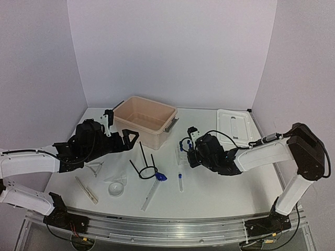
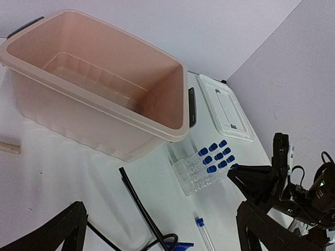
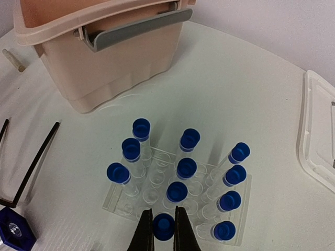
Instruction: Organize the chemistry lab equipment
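Gaping left fingers (image 1: 131, 138): mine, spread wide with nothing between them, just beside the beige tub (image 1: 144, 121).
Black ring stand (image 1: 145, 166): lying on the surface (image 1: 220, 193).
One loose tube (image 1: 180, 182): flat, near the clear rack (image 3: 123, 201).
My right fingers (image 3: 163, 219): clamped on a blue-capped tube (image 3: 163, 229) at that rack's near edge.

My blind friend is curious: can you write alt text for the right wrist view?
The right hand pinches a blue-capped tube at the near edge of a clear tube rack holding other capped tubes. A beige tub stands behind; a white lid lies at the right.
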Robot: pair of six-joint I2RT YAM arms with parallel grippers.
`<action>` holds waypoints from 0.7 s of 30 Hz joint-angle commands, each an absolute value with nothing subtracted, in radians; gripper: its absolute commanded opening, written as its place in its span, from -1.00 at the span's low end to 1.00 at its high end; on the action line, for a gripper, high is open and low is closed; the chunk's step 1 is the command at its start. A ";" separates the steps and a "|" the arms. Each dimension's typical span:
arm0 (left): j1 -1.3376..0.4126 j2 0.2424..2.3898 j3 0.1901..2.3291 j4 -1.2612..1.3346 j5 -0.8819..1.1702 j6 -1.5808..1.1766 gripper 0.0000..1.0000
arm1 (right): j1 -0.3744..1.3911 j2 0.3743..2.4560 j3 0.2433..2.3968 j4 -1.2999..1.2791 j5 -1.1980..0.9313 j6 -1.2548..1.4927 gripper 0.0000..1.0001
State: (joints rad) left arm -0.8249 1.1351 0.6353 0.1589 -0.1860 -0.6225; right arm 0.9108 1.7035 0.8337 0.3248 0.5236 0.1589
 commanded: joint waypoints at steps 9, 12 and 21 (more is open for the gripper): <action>-0.825 1.118 0.661 0.193 -0.189 -0.625 0.99 | 0.915 1.731 0.843 0.343 0.544 0.180 -1.00; -0.825 1.119 0.661 0.193 -0.189 -0.624 0.99 | 0.915 1.732 0.839 0.343 0.546 0.183 -1.00; -0.825 1.120 0.660 0.195 -0.190 -0.627 0.99 | 0.915 1.752 0.850 0.343 0.552 0.187 -1.00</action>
